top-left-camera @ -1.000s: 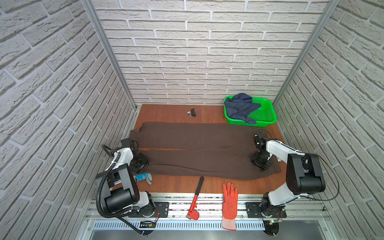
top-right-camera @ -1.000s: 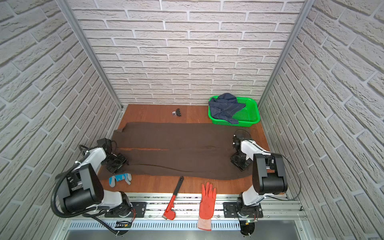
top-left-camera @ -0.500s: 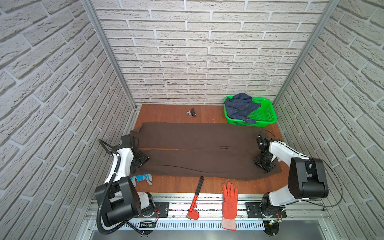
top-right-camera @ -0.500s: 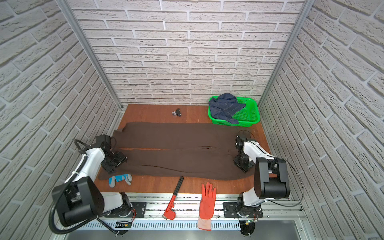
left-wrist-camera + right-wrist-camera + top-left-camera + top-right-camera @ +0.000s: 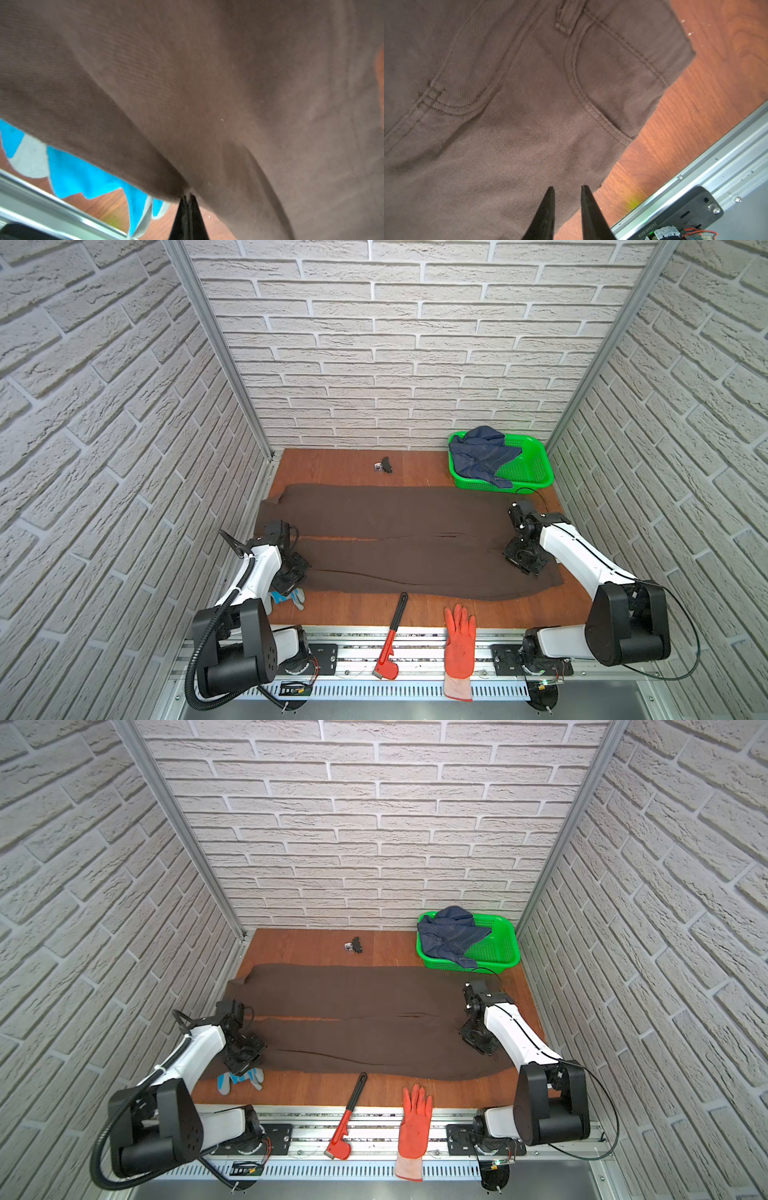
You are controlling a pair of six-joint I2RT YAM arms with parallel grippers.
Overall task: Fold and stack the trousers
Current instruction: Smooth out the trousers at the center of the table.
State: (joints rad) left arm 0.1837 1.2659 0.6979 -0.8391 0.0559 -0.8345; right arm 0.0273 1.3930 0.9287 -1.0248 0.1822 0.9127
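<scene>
Pinching the near edge at 8 o'clock, my left fingers (image 5: 181, 222) are clamped on the trousers (image 5: 395, 514); right fingers (image 5: 546, 216), slightly parted and empty, sit over the waist at 4. Trousers run 9-to-3 across the bench (image 5: 332, 464).

The trousers (image 5: 395, 539) are plain dark brown, with no pattern; the right wrist view shows double stitching in the same brown. The bench (image 5: 332, 466) is reddish-brown with a wood-grain pattern. The basket (image 5: 536, 466) is bright green with a perforated mesh pattern. The garment (image 5: 482, 452) in it is dark blue denim. The rubber glove (image 5: 459, 639) is orange-red with a paler pink cuff. The wrench (image 5: 397, 622) has a black handle and a red head. The work glove (image 5: 239, 1079) is blue and light grey. The walls (image 5: 415, 344) carry an off-white brick pattern. My left tool (image 5: 188, 196) and my right tool (image 5: 567, 188) are black. My arms (image 5: 577, 556) are white and black.
</scene>
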